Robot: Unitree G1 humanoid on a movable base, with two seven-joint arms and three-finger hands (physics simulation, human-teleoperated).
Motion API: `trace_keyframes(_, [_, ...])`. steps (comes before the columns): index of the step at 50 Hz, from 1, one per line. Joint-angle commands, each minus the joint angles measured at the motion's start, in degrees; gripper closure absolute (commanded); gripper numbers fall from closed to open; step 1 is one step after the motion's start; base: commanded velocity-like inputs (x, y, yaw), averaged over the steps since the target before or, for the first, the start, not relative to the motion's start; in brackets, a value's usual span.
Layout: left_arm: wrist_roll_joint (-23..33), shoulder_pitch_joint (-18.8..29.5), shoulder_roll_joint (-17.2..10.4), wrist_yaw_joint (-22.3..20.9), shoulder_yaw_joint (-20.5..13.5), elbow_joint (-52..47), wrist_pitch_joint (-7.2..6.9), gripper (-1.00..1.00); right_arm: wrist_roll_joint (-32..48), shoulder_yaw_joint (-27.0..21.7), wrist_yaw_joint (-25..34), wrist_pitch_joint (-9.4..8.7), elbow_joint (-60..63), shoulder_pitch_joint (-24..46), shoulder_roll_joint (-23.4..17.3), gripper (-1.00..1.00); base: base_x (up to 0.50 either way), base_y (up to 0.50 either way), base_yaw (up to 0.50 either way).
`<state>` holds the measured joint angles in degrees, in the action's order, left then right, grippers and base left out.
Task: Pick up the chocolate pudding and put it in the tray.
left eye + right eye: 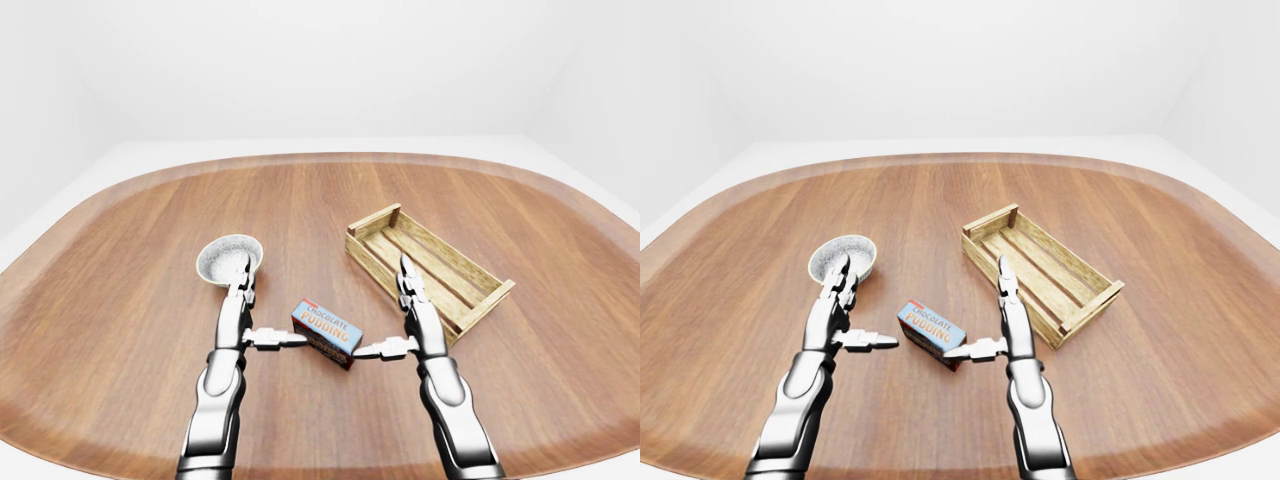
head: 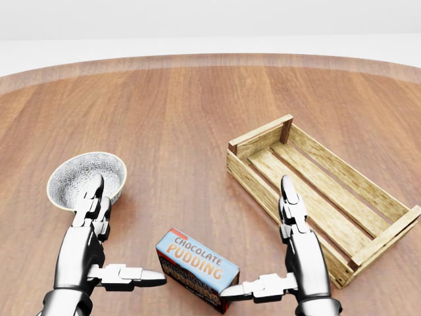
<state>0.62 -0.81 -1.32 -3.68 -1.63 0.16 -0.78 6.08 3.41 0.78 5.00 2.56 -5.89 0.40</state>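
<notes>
The broad round brown wooden table carries everything, and the pale slatted wooden crate that serves as the tray lies toward the right of the head view, its near long wall just beside the silvery right hand. That wall is the likeliest trouble: a carry that stays low could knock the box against the slats or shove the tray aside. The silvery left hand stands spread, thumb pointing inward, and the right hand is equally spread, so neither grips anything; a squeeze from two thumb tips alone could let the box pivot or squirt out. A speckled white ceramic bowl sits just above the left hand, close enough to be nudged. The blue rectangular chocolate pudding box, with orange lettering on top and dark sides, lies flat on the table between the hands, turned askew.
</notes>
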Motion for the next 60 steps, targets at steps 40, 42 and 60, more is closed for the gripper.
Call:
trace_keyframes(40, [-0.64,0.91,0.09,0.05,-0.33,1.92,-0.01,-1.0,6.34,4.26,-3.51,0.0,-16.62,1.24,1.14,-1.0,0.0,0.0,0.0])
trace_keyframes(42, [-0.67,1.02,0.08,0.08,-0.36,2.11,0.04,-1.0,6.66,4.38,-3.66,0.0,-17.07,1.32,1.2,-1.0,0.0,0.0,0.0])
trace_keyframes(60, [-0.65,0.56,0.09,0.05,-0.24,1.13,-0.55,-1.0,9.1,5.26,-5.37,0.0,-22.5,2.13,1.98,-1.0,0.0,0.0,0.0])
